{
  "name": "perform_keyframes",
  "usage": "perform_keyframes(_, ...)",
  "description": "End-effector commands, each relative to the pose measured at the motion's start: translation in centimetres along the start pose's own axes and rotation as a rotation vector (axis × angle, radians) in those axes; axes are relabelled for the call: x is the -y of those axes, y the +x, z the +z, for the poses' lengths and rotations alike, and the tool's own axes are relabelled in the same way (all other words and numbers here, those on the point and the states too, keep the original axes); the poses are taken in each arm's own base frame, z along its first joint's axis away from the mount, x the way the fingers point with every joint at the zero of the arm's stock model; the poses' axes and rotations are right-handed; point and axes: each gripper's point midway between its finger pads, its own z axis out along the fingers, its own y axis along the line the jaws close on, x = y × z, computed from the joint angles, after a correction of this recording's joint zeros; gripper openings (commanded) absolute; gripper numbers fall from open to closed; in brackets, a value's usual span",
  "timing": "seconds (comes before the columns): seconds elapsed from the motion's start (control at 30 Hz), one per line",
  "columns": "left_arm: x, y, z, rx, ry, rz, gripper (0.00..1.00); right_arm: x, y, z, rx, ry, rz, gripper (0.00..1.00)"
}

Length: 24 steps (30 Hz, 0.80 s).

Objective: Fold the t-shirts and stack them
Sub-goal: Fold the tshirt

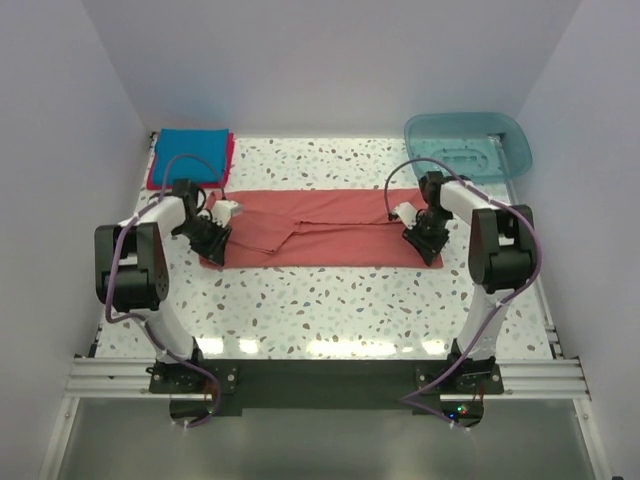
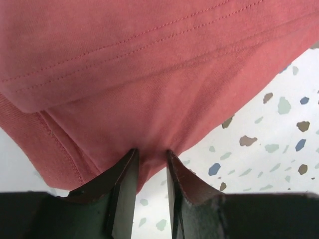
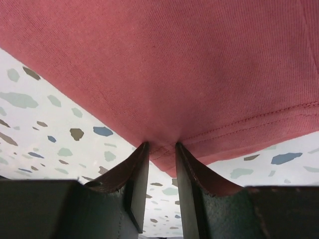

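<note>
Fold step on the salmon-red t-shirt (image 1: 330, 235): I've got both grippers part open at its ends.
Top: shirt flat mid-desk (image 1: 330, 300); blue t-shirt (image 1: 190, 152) already folded at 11 o'clock. L wrist: left hand (image 2: 151, 152) part open, over the edge. R wrist: right hand (image 3: 162, 147) part open too, at the corner. Next, I reckon: leave the near edge lying, move both hands to a new hold.

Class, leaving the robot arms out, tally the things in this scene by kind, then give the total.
T-shirts: 3 (salmon-red t-shirt, blue t-shirt, crimson-pink t-shirt)
Tubs: 1 (teal tub)
Total: 4
</note>
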Motion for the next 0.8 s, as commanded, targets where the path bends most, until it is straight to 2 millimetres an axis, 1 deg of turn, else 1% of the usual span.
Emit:
perform_keyframes(0.0, 1.0, 1.9, 0.2, -0.016, -0.004, -0.023, 0.33, 1.0, 2.3, 0.9, -0.063, 0.069, -0.04, 0.32)
perform_keyframes(0.03, 1.8, 2.8, 0.3, -0.035, 0.015, -0.033, 0.33, 0.8, 2.6, 0.8, -0.069, 0.068, -0.047, 0.32)
perform_keyframes(0.1, 2.8, 2.2, -0.6, 0.006, 0.039, -0.026, 0.33, 0.6, 2.6, -0.6, -0.047, 0.084, -0.058, 0.32)
perform_keyframes(0.13, 3.1, 1.6, -1.3, 0.03, 0.047, -0.025, 0.34, 0.2, 1.9, -1.4, -0.007, 0.071, -0.058, 0.32)
perform_keyframes(0.17, 3.6, 0.5, -2.0, 0.078, 0.067, -0.025, 0.34, 0.4, 0.5, -3.5, 0.054, 0.089, -0.055, 0.34)
perform_keyframes(0.2, 4.0, -0.8, -3.3, 0.135, 0.068, -0.015, 0.36, 0.1, -0.8, -4.8, 0.109, 0.086, -0.025, 0.36)
perform_keyframes(0.23, 4.0, -2.5, -4.7, 0.19, 0.062, -0.001, 0.38, -0.8, -2.6, -5.9, 0.194, 0.044, -0.017, 0.38)
perform_keyframes(0.27, 4.3, -3.7, -5.8, 0.24, 0.069, -0.015, 0.39, -1.1, -4.8, -8.5, 0.278, 0.041, 0.012, 0.4)
perform_keyframes(0.3, 4.2, -4.6, -6.4, 0.267, 0.065, -0.019, 0.42, -2.1, -6.7, -9.6, 0.329, 0.026, 0.006, 0.41)
perform_keyframes(0.33, 3.9, -6.0, -7.5, 0.307, 0.05, -0.015, 0.43, -2.4, -8.8, -11.4, 0.398, 0.036, 0.005, 0.43)
perform_keyframes(0.37, 3.5, -6.6, -7.6, 0.319, 0.053, -0.036, 0.44, -3.6, -10.9, -12.3, 0.472, 0.002, 0.042, 0.43)
perform_keyframes(0.4, 3.2, -7.1, -7.8, 0.329, 0.054, -0.079, 0.45, -5.3, -13.0, -12.6, 0.505, -0.018, 0.023, 0.43)
perform_keyframes(0.43, 2.5, -8.1, -8.3, 0.351, 0.042, -0.095, 0.45, -6.2, -14.5, -13.0, 0.541, -0.034, 0.028, 0.45)
perform_keyframes(0.47, 1.7, -8.1, -7.8, 0.34, 0.053, -0.169, 0.45, -7.2, -16.7, -13.4, 0.604, -0.06, 0.068, 0.45)
perform_keyframes(0.5, 1.0, -8.6, -8.3, 0.355, 0.053, -0.195, 0.45, -8.7, -19.2, -13.2, 0.65, -0.077, 0.045, 0.46)
perform_keyframes(0.53, 0.8, -8.7, -8.0, 0.346, 0.061, -0.216, 0.45, -10.0, -19.7, -12.7, 0.636, -0.115, 0.071, 0.46)
perform_keyframes(0.57, 0.2, -8.6, -7.4, 0.331, 0.066, -0.262, 0.46, -10.9, -21.5, -12.7, 0.674, -0.143, 0.12, 0.47)
perform_keyframes(0.6, -0.1, -8.5, -7.2, 0.33, 0.067, -0.278, 0.46, -12.8, -22.9, -12.2, 0.679, -0.17, 0.118, 0.47)
perform_keyframes(0.63, -0.4, -8.7, -7.0, 0.33, 0.065, -0.285, 0.46, -13.5, -23.8, -11.0, 0.668, -0.195, 0.151, 0.47)
perform_keyframes(0.67, -0.8, -8.5, -6.8, 0.324, 0.055, -0.299, 0.46, -14.2, -25.3, -11.0, 0.699, -0.21, 0.152, 0.48)
perform_keyframes(0.7, -1.0, -8.3, -6.2, 0.308, 0.053, -0.317, 0.46, -16.3, -26.3, -10.5, 0.686, -0.264, 0.227, 0.49)
perform_keyframes(0.73, -1.3, -8.1, -5.9, 0.298, 0.052, -0.324, 0.46, -17.0, -27.0, -9.5, 0.67, -0.282, 0.253, 0.5)
perform_keyframes(0.77, -1.6, -7.7, -5.4, 0.288, 0.055, -0.341, 0.46, -17.9, -27.9, -9.5, 0.679, -0.311, 0.301, 0.5)
